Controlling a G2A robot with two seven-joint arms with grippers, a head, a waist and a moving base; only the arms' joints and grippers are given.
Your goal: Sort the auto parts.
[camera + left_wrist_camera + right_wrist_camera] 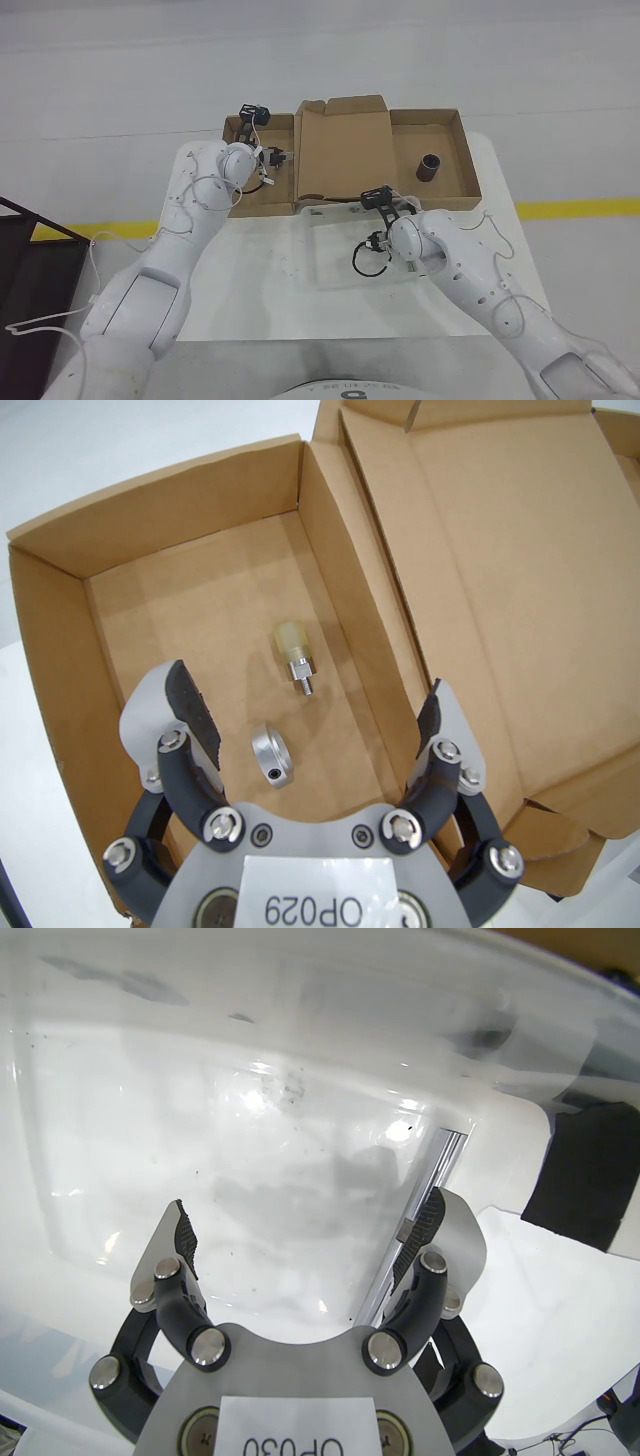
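Observation:
My left gripper [310, 700] hangs open above the left compartment of the cardboard box [165, 565], with nothing between its fingers. On the compartment floor lie a silver shaft collar [272, 761] and a small threaded fitting with a yellowish cap [294, 654]. From above, that gripper [283, 157] sits over the box's left compartment [247, 202]. A dark cylindrical part [429, 166] stands in the right compartment. My right gripper [310, 1223] is open and empty above a clear plastic tray [150, 1138]; in the top view the right gripper [375, 243] sits over that tray [330, 255].
The box's raised middle flap [345, 145] divides its two compartments. A metal strip [425, 1198] runs along the tray's edge beside one right finger. A black pad [580, 1173] lies on the white table. A dark cart [25, 260] stands at the far left.

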